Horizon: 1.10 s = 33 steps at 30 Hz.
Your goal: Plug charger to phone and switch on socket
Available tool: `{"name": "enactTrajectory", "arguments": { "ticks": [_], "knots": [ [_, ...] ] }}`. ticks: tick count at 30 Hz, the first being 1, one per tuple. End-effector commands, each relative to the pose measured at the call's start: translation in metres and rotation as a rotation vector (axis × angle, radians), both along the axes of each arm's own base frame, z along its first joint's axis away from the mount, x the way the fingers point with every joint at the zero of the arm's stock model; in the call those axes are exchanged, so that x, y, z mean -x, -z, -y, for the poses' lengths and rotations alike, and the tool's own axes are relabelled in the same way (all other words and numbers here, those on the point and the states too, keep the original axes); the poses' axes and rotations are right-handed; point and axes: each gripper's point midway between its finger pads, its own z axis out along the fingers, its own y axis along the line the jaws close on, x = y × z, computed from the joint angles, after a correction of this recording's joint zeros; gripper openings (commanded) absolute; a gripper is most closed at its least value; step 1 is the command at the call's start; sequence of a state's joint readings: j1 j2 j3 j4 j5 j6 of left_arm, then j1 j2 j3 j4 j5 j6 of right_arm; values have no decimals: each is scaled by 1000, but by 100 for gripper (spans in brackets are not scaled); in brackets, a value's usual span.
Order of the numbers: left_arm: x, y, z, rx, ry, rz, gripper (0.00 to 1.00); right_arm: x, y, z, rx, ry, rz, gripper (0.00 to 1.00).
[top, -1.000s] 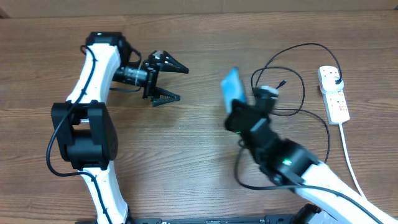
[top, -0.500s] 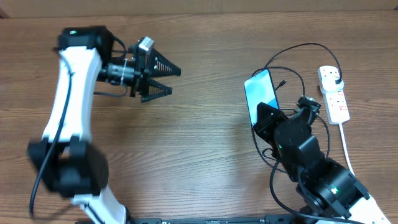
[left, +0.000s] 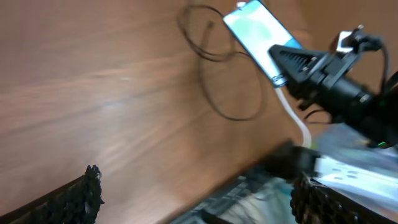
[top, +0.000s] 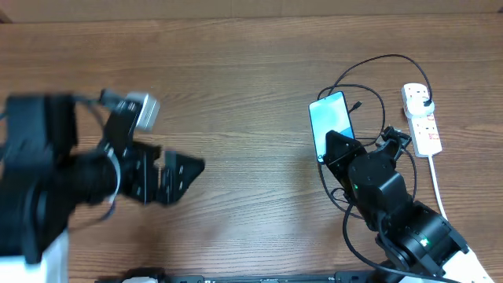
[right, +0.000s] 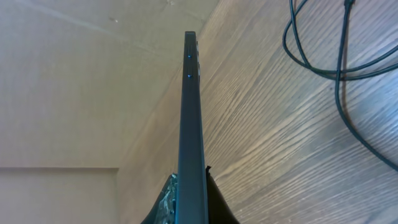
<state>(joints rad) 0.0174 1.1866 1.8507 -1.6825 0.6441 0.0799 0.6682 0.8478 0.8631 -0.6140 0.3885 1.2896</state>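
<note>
The phone (top: 329, 118), its light blue screen up, is tilted right of centre, and my right gripper (top: 336, 145) is shut on its near end. In the right wrist view the phone (right: 191, 118) shows edge-on between the pads. The black charger cable (top: 371, 77) loops on the table just right of the phone, its tip (top: 357, 104) lying free. The white socket (top: 423, 119) lies at the far right with a black plug at its far end. My left gripper (top: 187, 179) hangs open and blurred at the left. Its wrist view shows the phone (left: 256, 26) and cable (left: 229, 93).
The socket's white cord (top: 440, 196) runs toward the front edge along the right side. The right arm's body (top: 393, 212) fills the near right corner. The table's front edge and blurred clutter below it (left: 273, 193) show in the left wrist view.
My left arm has swung from the back left toward the front left, still open. The right gripper carried the phone rightward, then slowed over the last half second.
</note>
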Motion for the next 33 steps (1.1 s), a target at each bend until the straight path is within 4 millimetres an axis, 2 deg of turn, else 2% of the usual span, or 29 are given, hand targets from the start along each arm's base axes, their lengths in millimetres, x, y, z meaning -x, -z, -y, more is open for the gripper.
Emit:
{"name": "enactTrajectory", "arguments": {
  "ticks": [1, 4, 7, 12, 16, 19, 22, 29, 33],
  "knots": [
    [8, 7, -19, -91, -113, 26, 100, -9, -13, -4, -45, 23, 29, 4],
    [11, 11, -24, -61, -207, 19, 100, -15, -7, -13, -44, 7, 12, 4],
    [4, 26, -33, -48, -314, 15, 100, -21, 0, -22, -46, -10, -2, 4],
    [-26, 77, -55, -12, -579, -82, 100, -27, 2, -29, -55, -21, -2, 4],
    [-43, 130, -52, 102, -734, -273, 100, -27, 1, -29, -55, -20, -1, 4],
    [-52, 168, -42, 193, -806, -439, 100, -28, 1, -27, -55, -15, 0, 4],
    [-71, 198, -22, 289, -760, -560, 100, -34, 2, -15, -55, 25, 0, 4],
    [-110, 221, 11, 442, -599, -674, 100, -45, 4, -1, -114, 29, -31, 4],
    [-118, 222, 33, 561, -472, -760, 99, -49, 11, -1, -159, -8, -78, 4]
  ]
}}
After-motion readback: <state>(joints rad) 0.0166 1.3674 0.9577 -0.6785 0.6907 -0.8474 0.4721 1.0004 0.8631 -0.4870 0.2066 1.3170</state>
